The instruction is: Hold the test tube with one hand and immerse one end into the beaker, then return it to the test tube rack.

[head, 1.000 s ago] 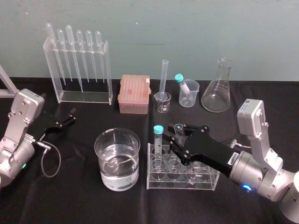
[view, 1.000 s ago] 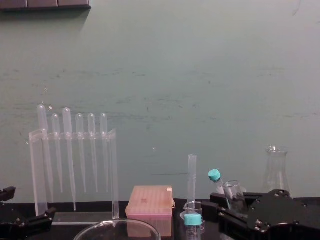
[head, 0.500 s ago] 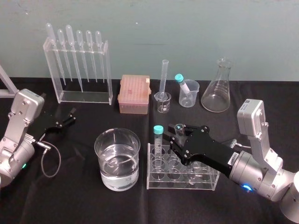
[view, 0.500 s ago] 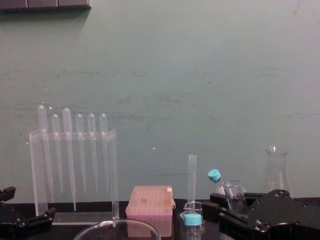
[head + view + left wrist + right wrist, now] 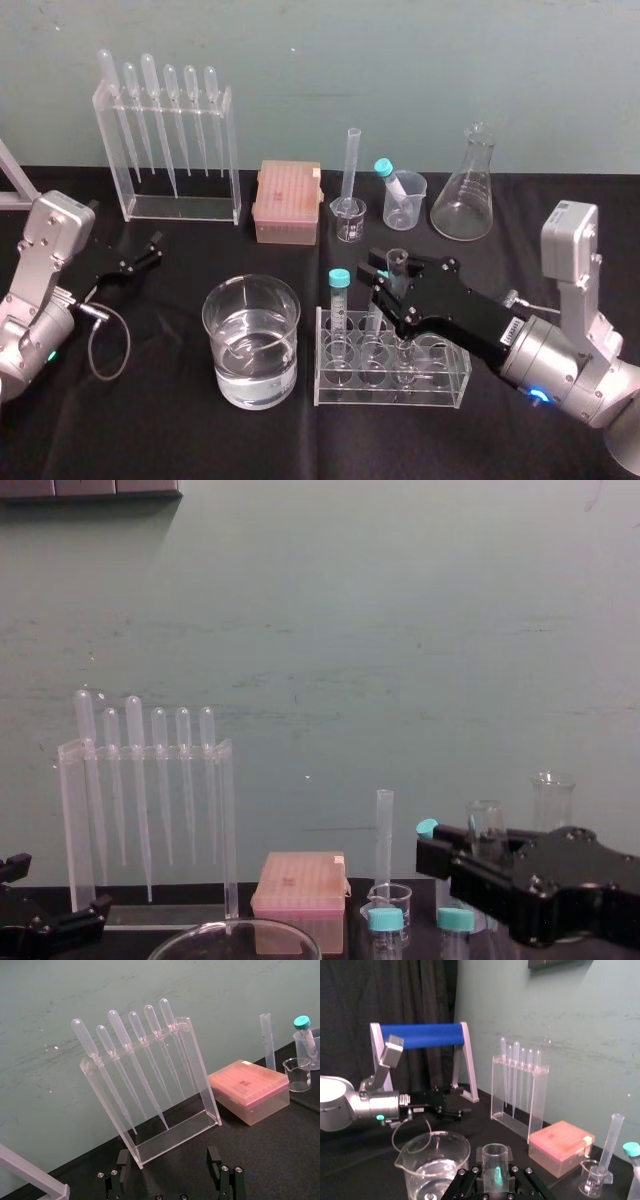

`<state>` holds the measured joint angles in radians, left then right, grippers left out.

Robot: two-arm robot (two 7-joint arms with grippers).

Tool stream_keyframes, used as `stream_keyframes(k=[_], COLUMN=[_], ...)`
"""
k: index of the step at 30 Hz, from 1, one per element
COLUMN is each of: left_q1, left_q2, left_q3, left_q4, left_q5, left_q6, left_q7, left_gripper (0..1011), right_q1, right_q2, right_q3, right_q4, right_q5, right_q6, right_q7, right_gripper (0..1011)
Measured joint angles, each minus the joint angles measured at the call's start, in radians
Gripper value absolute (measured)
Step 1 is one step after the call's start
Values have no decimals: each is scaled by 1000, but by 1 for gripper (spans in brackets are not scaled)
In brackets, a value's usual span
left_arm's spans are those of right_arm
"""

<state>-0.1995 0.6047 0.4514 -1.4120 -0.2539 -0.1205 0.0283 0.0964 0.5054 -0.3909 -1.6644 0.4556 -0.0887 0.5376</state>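
Over the last second the right gripper [image 5: 392,282], clenched on the test tube [image 5: 397,262], had risen and drawn the tube upward from the test tube rack [image 5: 390,392]. The lift was under way, and the carry left to the beaker [image 5: 215,345] remained. The head view showed the tube's lower end seemingly still down inside the rack. The right wrist view hid that but showed the tube pinched squarely, with the beaker beyond. The left gripper [image 5: 148,255] sat idle at the left, fingers apart.
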Motion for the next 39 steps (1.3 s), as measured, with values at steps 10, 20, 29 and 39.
stream_keyframes(k=[10,20,29,39], left_q1=[0,0,0,0], left_q2=[0,0,0,0], left_q3=[0,0,0,0], left_q4=[0,0,0,0], left_q5=[0,0,0,0], left_q6=[0,0,0,0], left_q7=[0,0,0,0], left_gripper=[1000,1000,1000,1000], right_q1=[-5,11,44,64], right_q2=[8,8,-16,-31], right_q3=[22,39,25,11], right_q4=[-51,-74,-26,-2], right_q5=[40,61,73,86], right_q6=[-21,-71,-111,-92], right_q7=[6,18,47,46], right_gripper=[190,190,190,190])
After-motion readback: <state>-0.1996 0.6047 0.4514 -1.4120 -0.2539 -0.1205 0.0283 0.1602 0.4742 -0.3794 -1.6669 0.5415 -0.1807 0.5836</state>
